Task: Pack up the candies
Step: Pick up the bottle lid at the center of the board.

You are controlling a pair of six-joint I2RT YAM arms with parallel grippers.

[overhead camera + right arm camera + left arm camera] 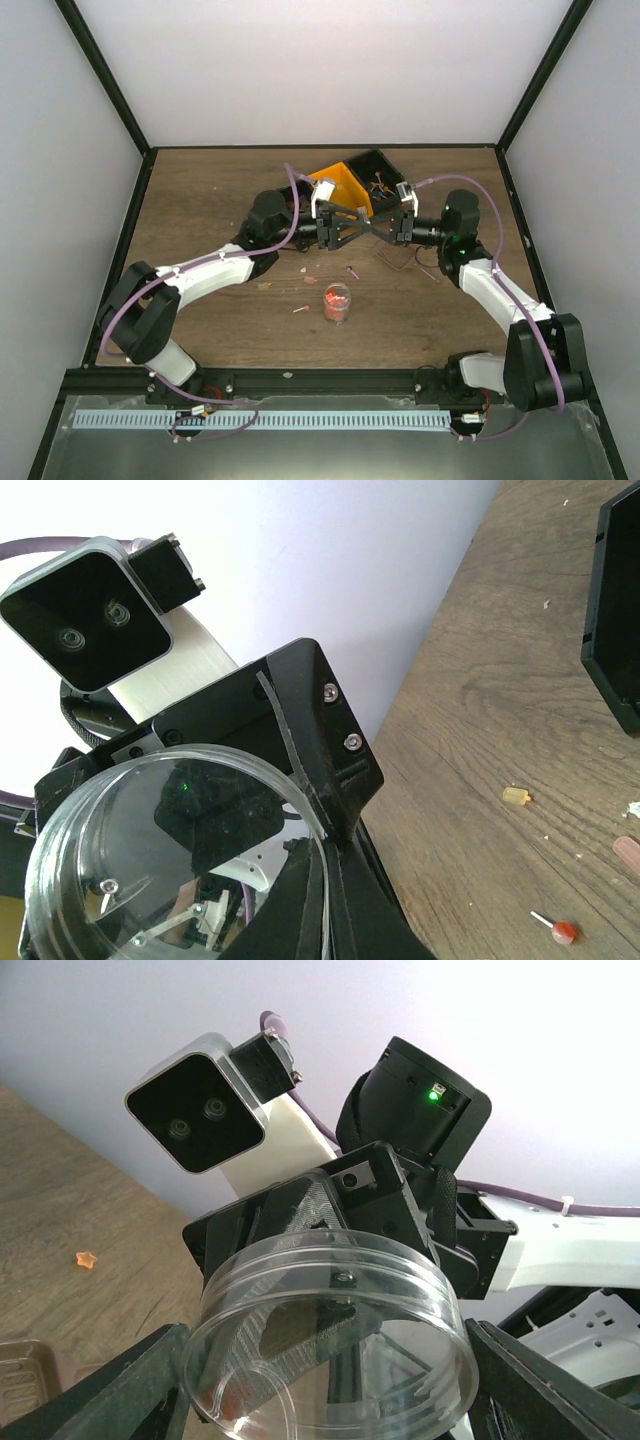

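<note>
Cup [337, 296] of candies [336, 308] overhead only; wrists show lid [330, 1330].

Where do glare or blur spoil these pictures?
Left wrist: the clear lid distorts what lies behind it, and the table is slightly soft. Right wrist: the bright wall is washed out; a green glint shows in the lid. Top external: even light, soft shadows.

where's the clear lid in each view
top external: clear lid faint at centre, just in front of the orange bin.
left wrist: bottom centre, filling the foreground.
right wrist: bottom left corner.
shared landmark: the wooden table, seen in all three.
</note>
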